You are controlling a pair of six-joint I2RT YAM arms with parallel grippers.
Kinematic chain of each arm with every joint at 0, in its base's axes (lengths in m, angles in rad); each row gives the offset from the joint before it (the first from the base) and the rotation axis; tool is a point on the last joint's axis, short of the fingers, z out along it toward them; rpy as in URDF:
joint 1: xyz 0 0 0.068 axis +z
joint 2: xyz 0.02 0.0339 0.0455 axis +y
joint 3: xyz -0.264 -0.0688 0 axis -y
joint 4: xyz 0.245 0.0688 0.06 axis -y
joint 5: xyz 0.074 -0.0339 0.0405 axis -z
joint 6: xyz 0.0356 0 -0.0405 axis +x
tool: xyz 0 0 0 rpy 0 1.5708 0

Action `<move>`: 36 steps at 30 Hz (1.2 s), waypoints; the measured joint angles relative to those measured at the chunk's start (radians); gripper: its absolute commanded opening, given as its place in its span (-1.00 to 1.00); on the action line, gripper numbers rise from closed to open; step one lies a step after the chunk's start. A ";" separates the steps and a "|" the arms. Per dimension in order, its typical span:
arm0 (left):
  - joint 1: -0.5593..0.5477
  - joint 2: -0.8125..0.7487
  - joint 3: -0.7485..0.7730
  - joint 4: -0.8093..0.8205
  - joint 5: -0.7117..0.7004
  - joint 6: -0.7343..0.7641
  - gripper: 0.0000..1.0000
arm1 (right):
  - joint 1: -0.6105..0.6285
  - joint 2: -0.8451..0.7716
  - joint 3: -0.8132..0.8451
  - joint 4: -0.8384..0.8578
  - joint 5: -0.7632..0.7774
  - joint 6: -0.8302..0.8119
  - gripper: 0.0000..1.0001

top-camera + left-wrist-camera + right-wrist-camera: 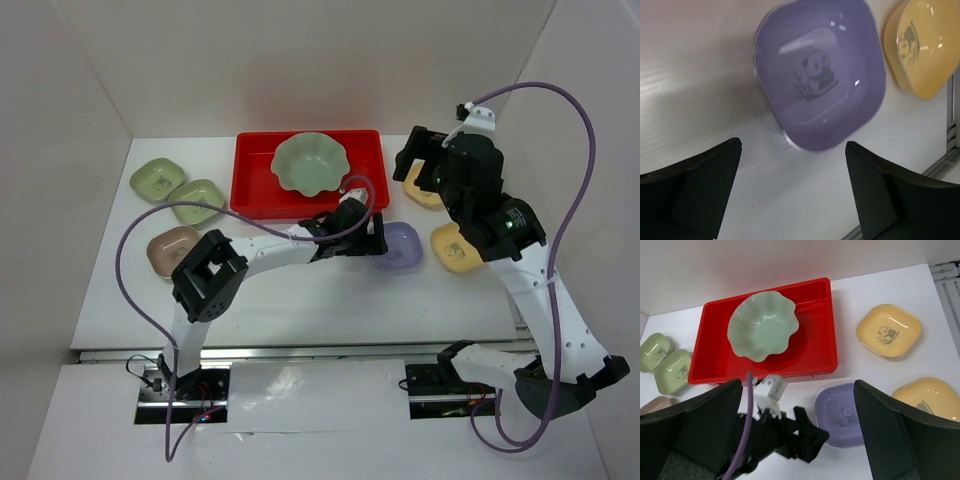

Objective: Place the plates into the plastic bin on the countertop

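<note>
Edges: the near rim of the lavender plate (820, 75) is seen just ahead of the left hand (378, 237), between the lines of its two fingers and not touched by either.
Room: bare surface (300, 300) is left on both sides of that rim and beneath the fingers; the front wall of the red bin (255, 185) runs close along the hand's left side.
Beyond the left hand: a yellow plate (920, 45) is set just past the lavender one, ahead and to the right, apart from it.
Left hand state: released, fingers spread wide, nothing held.
Left arm pose: stretched low across the surface, wrist camera tilted down onto the plate.
Right hand (415, 158) state: released, fingers wide apart, nothing held.
Right arm pose: raised well above the surface, hand angled downward.
Below the right hand: the bin is seen ahead and to the left with the large green dish (762, 325) resting inside it; a second yellow plate (888, 330) lies ahead and to the right, outside the bin.
Far from both hands: two small green plates (158, 180) and a tan plate (172, 250) are left on the surface off the bin's left side.
</note>
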 measured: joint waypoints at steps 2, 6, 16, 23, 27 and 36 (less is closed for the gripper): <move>0.000 0.055 0.080 -0.022 -0.020 -0.003 0.94 | 0.000 -0.019 -0.003 -0.004 -0.002 -0.001 0.99; -0.003 0.143 0.203 -0.071 -0.077 -0.032 0.76 | 0.000 -0.042 -0.003 -0.003 -0.013 -0.002 0.99; -0.007 0.225 0.257 -0.222 -0.191 -0.092 0.23 | 0.000 -0.049 -0.004 -0.001 -0.039 -0.006 0.99; -0.009 0.294 0.364 -0.259 -0.218 -0.131 -1.00 | 0.000 -0.070 -0.019 0.003 -0.057 -0.006 0.99; -0.019 0.278 0.335 -0.248 -0.239 -0.140 -1.00 | 0.000 -0.077 -0.019 0.005 -0.064 -0.006 0.99; -0.087 -0.021 0.079 -0.427 -0.240 -0.099 -1.00 | 0.000 -0.089 -0.033 0.013 -0.067 -0.006 0.99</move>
